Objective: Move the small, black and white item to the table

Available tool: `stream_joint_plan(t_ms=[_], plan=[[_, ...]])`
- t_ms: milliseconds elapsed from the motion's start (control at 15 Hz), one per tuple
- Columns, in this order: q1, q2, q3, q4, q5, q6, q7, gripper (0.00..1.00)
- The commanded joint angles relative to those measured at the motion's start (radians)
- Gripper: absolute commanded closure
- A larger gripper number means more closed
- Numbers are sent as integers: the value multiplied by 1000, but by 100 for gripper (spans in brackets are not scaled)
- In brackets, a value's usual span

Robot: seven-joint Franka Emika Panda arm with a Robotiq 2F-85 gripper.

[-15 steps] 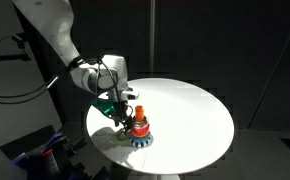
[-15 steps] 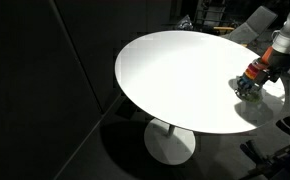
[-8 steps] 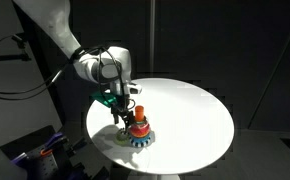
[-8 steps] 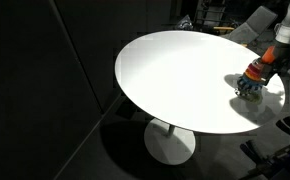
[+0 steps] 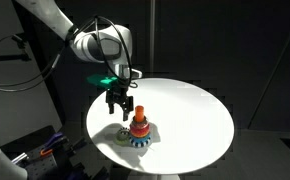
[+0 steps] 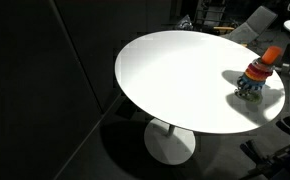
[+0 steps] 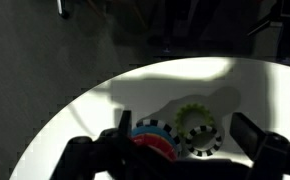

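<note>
The gripper (image 5: 121,112) hangs above the table (image 5: 195,110), up and a little to one side of the colourful stacked toy (image 5: 139,131), touching nothing. Its fingers (image 7: 113,150) are spread wide in the wrist view, with only bare tabletop and the toy pieces showing between them. The toy stands near the table's edge on the robot's side, and in an exterior view it sits close to the rim at the far right of the white top (image 6: 185,80). An orange top piece (image 5: 138,112) crowns the stack, above red and blue toothed layers. Just beside the stack, flat on the table, lies the pale yellow-green ring (image 7: 195,122). The small, black and white item (image 7: 199,150) appears in the wrist view as a dark toothed rim with pale marks at the ring's lower edge, touching it. Whether it lies under the ring or only against it cannot be told. In one exterior view it is small but can be made out.
</note>
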Motion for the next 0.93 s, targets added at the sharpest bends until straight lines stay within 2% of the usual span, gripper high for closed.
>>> stream_joint_plan(t_ms=[0, 333, 867], plan=[[-20, -106, 19, 29, 44, -160, -92, 0], [-16, -215, 21, 65, 82, -322, -137, 0], [-14, -378, 22, 103, 106, -445, -125, 0]])
